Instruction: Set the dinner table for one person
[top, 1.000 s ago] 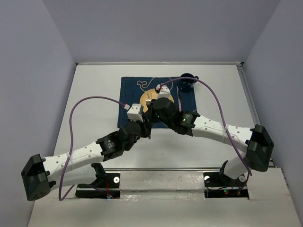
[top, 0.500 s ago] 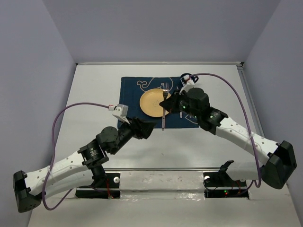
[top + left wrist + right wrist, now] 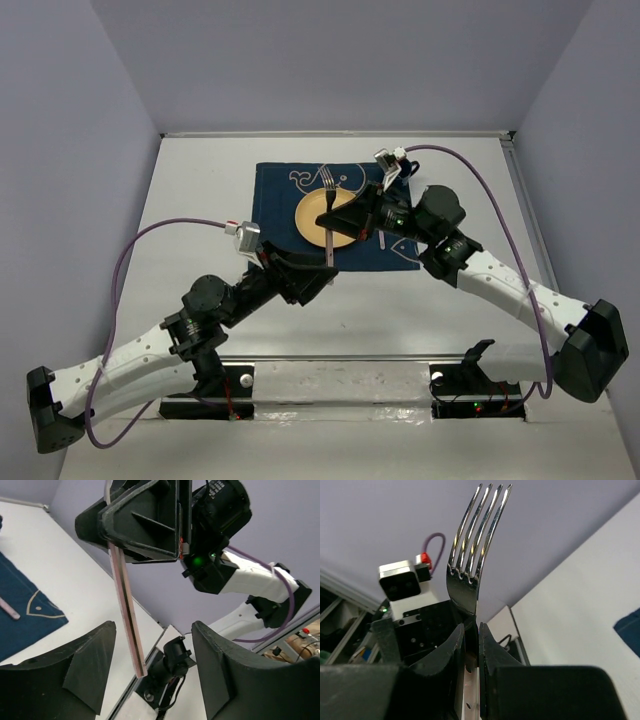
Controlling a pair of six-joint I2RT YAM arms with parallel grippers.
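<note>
A lab: bare walls (image 3: 330, 60) box the table (image 3: 200, 200).

Top view: plate (image 3: 308, 220), right part hidden under right gripper (image 3: 330, 215) and fork (image 3: 330, 246). Left wrist view: fork tines out of frame above that gripper; pale pink utensil (image 3: 8, 609) on placemat (image 3: 30, 594) cut by left edge, kind unreadable. Right wrist view: fork handle buried between fingers (image 3: 445, 652).

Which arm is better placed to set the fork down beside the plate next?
Right: the right gripper is shut on the fork, held over the plate and placemat. The left gripper is open and empty.
</note>
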